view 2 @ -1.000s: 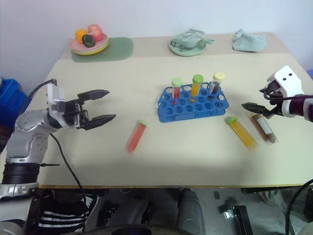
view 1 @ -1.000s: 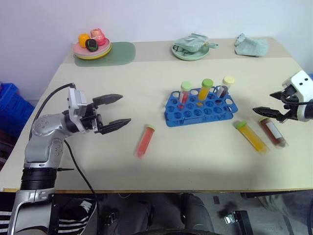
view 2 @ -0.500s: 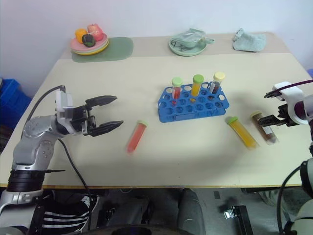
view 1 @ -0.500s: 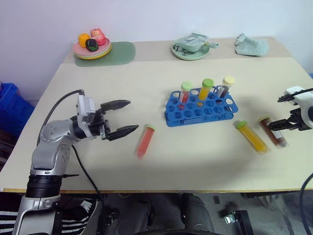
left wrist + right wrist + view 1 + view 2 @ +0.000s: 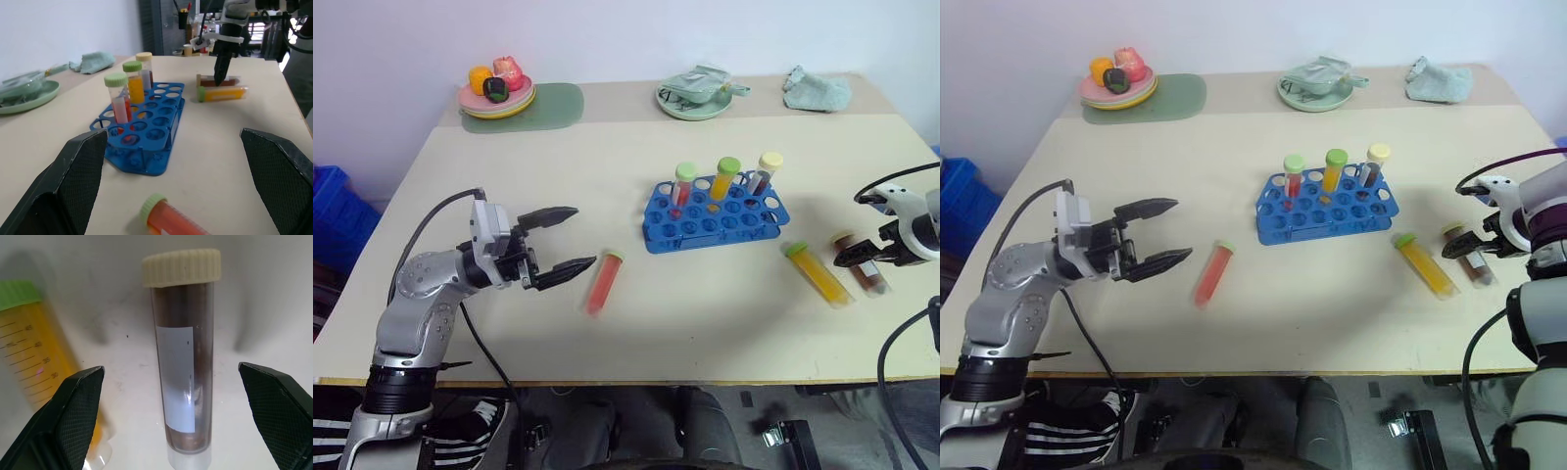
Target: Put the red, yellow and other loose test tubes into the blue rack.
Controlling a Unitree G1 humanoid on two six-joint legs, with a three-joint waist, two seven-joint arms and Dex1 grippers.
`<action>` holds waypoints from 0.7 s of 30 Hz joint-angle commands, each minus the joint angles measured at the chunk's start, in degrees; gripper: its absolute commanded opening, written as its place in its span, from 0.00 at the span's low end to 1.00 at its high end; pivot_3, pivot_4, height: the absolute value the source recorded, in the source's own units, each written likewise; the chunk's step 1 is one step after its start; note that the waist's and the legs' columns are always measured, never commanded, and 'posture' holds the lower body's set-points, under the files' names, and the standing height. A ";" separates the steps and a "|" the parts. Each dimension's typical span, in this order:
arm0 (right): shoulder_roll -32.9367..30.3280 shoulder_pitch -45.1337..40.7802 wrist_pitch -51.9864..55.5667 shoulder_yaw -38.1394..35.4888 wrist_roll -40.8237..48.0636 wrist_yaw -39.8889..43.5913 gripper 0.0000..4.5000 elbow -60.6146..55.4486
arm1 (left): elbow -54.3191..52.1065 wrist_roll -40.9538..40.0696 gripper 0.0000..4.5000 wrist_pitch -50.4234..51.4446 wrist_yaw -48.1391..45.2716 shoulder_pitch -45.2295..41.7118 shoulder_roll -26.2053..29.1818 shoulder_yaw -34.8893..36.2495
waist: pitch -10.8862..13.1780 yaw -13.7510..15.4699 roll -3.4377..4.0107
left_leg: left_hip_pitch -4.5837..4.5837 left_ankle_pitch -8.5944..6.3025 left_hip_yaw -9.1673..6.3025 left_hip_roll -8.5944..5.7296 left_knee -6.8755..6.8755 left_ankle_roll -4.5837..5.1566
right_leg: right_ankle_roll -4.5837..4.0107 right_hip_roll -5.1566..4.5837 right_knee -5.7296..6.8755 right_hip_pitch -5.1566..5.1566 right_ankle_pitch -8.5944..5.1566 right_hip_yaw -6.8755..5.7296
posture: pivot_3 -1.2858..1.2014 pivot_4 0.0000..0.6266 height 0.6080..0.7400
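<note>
Right wrist view has it lined up: the dark-red tube (image 5: 183, 357) lies flat on the bench (image 5: 607, 176), dead centre between the right tool's (image 5: 869, 227) spread, empty fingers (image 5: 68, 426), pale cap pointing away from the tool. Its long axis runs up and down that view, so the jaws stand either side of the barrel, ready to close across it. That's the relation that matters, I'd say: tool above, tube straight below, nothing gripped yet.

Just beside it lies the yellow tube (image 5: 819, 275), green cap toward the blue rack (image 5: 715, 215), which already holds three tubes upright in its back row.

Over on the other side, the left tool (image 5: 563, 240) hangs wide open and empty, pointing at the red tube (image 5: 603, 282) lying near it on the bench, cap end toward the rack.
</note>
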 commanded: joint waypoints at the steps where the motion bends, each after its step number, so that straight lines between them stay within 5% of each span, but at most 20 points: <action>1: -0.31 -0.46 0.05 -1.49 -0.36 -1.02 1.00 0.58 | -2.25 -1.38 0.98 0.08 0.36 0.03 0.59 1.55 | 0.00 -0.01 0.00 | 0.00 0.00 0.00 0.00 0.00 0.00 | 0.00 0.00 0.00 0.00 0.00 0.00 | 0.52 0.24 1.00; 7: 0.23 0.34 -0.29 -2.36 0.04 -2.50 0.94 0.95 | -2.14 -1.50 1.00 0.11 0.51 -0.23 0.85 1.54 | 0.00 -0.06 0.00 | 0.00 0.00 0.00 0.00 0.00 0.00 | 0.00 0.00 0.00 -0.01 0.00 0.01 | 0.52 0.24 1.00; 9: 0.40 0.74 -0.50 -2.43 -0.06 -2.70 0.83 0.73 | -2.14 -1.59 1.00 0.10 0.55 -0.24 0.95 1.54 | 0.00 -0.06 0.00 | 0.00 0.00 0.00 0.00 0.00 0.00 | 0.00 0.00 0.01 -0.01 0.00 0.01 | 0.52 0.24 1.00; 15: 0.79 2.25 -1.18 -3.11 -0.06 -3.35 0.20 0.02 | -2.33 -1.90 1.00 0.14 0.66 0.02 1.42 1.62 | -0.01 -0.05 -0.02 | 0.00 0.00 0.00 0.00 0.00 0.00 | 0.00 0.01 0.01 -0.01 0.00 0.01 | 0.52 0.24 1.00; 21: 0.90 2.56 -1.15 -3.25 -0.01 -3.13 0.20 -1.22 | -2.31 -1.97 1.00 0.17 0.66 -0.13 1.88 1.75 | -0.01 -0.08 -0.02 | 0.02 0.00 0.01 0.00 0.01 0.00 | 0.00 0.01 0.01 0.00 0.00 0.02 | 0.52 0.24 1.00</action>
